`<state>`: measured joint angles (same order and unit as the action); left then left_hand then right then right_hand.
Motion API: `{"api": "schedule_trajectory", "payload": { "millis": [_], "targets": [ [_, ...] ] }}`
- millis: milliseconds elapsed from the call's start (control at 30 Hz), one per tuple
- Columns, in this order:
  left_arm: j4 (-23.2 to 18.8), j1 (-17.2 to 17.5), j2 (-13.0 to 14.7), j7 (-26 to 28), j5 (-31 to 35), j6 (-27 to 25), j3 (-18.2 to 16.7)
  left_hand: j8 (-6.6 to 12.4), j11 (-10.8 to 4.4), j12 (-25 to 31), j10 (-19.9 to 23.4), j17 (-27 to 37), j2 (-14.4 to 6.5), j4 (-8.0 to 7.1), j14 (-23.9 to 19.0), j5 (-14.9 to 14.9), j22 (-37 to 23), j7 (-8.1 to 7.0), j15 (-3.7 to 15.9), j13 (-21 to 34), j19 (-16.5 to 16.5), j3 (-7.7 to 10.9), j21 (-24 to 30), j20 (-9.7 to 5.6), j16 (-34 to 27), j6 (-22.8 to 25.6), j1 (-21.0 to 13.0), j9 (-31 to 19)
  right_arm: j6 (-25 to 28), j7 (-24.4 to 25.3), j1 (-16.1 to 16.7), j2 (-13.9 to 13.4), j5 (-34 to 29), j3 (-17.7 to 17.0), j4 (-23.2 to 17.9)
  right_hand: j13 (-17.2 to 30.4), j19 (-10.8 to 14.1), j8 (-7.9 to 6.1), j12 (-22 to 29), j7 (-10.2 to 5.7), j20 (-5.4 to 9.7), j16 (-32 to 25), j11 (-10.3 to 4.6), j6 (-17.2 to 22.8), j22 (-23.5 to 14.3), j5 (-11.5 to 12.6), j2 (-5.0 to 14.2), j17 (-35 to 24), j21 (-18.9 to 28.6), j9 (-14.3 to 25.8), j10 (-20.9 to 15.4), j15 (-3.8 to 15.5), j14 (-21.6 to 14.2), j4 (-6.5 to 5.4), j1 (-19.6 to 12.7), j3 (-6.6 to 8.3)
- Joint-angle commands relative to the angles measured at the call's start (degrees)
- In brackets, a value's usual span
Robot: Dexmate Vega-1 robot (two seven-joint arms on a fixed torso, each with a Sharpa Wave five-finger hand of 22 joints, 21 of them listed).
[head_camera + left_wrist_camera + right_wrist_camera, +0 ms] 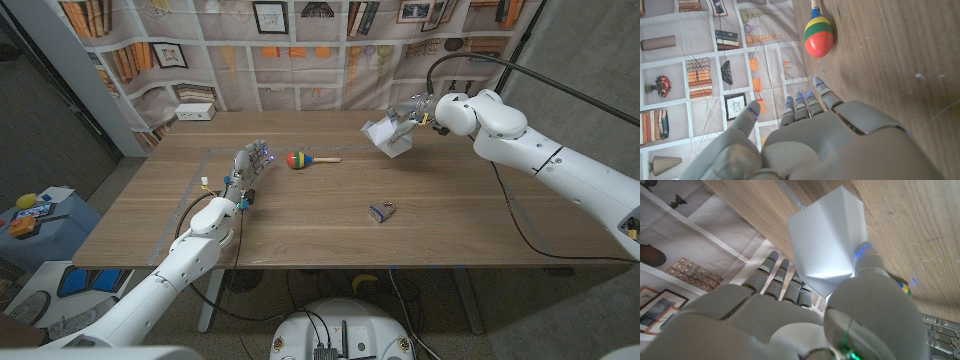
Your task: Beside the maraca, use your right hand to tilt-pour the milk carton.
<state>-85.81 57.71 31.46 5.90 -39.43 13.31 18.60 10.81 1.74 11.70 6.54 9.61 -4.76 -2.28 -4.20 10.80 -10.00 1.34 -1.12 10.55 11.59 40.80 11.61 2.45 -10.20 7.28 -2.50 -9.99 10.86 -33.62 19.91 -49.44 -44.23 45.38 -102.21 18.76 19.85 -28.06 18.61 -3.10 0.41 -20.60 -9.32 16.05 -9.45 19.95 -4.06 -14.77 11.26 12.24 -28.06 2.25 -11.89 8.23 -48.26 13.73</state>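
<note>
Held tilted above the table (450,225) in the right hand's (408,118) grasp, the white milk carton (386,137), right of the maraca (300,159); left hand (247,168) open, fingers apart.

Both arms (560,160) are clad in smooth white rounded shells with dark seams at the joints. A black cable (500,62) loops over the right arm. The left hand (830,145) and right hand (790,325) are matte grey, and their fingers (801,102) carry small blue lights near the tips.
</note>
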Motion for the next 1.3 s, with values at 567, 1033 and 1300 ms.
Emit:
{"api": "schedule_trajectory", "payload": {
  "millis": [567, 1033, 1300],
  "targets": [
    [0.77, 0.28, -0.05, 0.17, -0.09, 0.03, -0.17, -0.06, 0.26, -0.11, 0.37, 0.09, -3.93, 0.16, -0.46, -0.05, -0.09, -0.18, -0.24, 0.07, 0.45, 0.62, -0.09, 0.02, 0.06, 0.57, 0.42, -0.35, -8.46, -20.88, -9.13, 6.04, -21.79, 5.77, 4.31, 0.46, 0.91, 0.15, -0.62, -0.80, 0.26, 0.02, -0.30, 0.26, -0.18, 0.57, 0.15, -0.27, -0.11, 0.03, -0.13, 4.98, -0.75, 0.02, 0.17, 0.40],
    [1.38, 0.47, -0.41, 0.08, -0.21, 0.75, -0.27, -0.07, 0.33, -0.12, 0.39, 0.09, -3.94, 0.22, -0.42, -0.07, -0.10, -0.16, -0.32, 0.08, 0.40, 0.80, -0.14, 0.05, 0.07, 0.60, 0.41, -0.35, -12.86, -24.66, -10.31, 7.39, -29.08, 8.09, 4.97, 0.59, 0.87, 0.24, -0.88, -1.17, 0.15, 0.13, -0.42, -0.02, -0.18, 0.79, 0.14, -0.32, -0.22, 0.00, -0.05, 5.06, -0.73, -0.12, 0.45, 0.43],
    [2.04, 0.44, -0.63, -0.47, -0.32, 1.56, -0.38, 0.00, 0.32, -0.08, 0.56, 0.09, -3.96, 0.27, -0.52, -0.08, -0.10, -0.11, -0.24, 0.08, 0.43, 0.93, -0.14, 0.08, 0.03, 0.84, 0.39, -0.36, -15.62, -26.91, -11.22, 8.60, -34.34, 10.01, 5.16, 0.68, 0.89, 0.26, -1.02, -1.10, 0.04, 0.16, -0.53, -0.10, -0.18, 0.94, 0.20, -0.38, -0.26, -0.01, -0.04, 5.10, -0.81, -0.27, 0.73, 0.44]
  ]
}}
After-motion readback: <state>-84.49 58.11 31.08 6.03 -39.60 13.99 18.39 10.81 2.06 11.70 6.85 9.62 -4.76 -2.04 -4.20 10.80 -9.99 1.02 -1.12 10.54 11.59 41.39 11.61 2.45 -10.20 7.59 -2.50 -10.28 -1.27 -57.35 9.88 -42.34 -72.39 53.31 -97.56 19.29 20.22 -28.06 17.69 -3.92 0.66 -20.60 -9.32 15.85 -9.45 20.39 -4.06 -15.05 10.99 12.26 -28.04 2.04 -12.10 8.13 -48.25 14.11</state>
